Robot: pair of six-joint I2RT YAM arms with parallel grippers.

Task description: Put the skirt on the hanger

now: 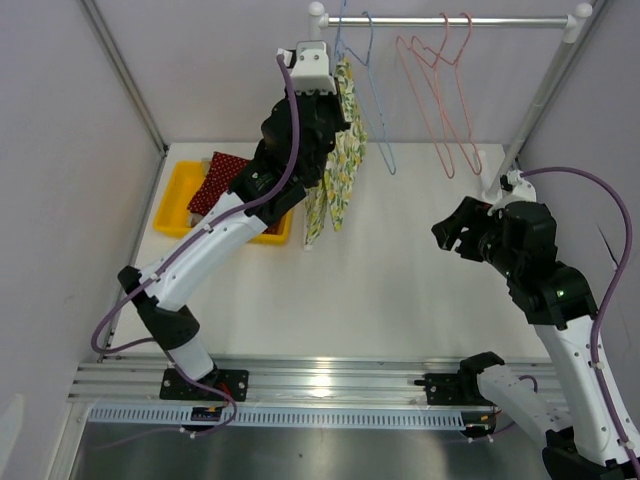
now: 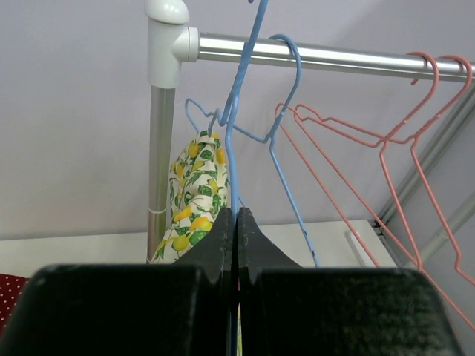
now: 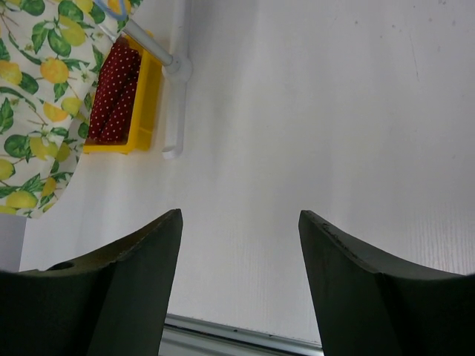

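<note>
Skirt on the blue hanger, up at the rail: the hanging step, it seems.
At 3 o'clock the right gripper [image 3: 239, 230] stands apart, empty, over the table [image 1: 400, 290]. At 12 o'clock the left gripper [image 2: 235, 222] is pinched on the hanger [image 2: 230, 141] wire, with the lemon-print skirt [image 1: 350, 140] draped below the rail [image 2: 334, 58]. Next, the hook must settle over the rail before the fingers let go. No writing is readable.

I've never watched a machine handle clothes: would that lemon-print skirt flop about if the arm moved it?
Probably floppy: the lemon-print skirt hangs in loose folds from the blue hanger. It is likely light, since thin wire alone carries it. It might swing when moved, as it dangles from the wire.
</note>
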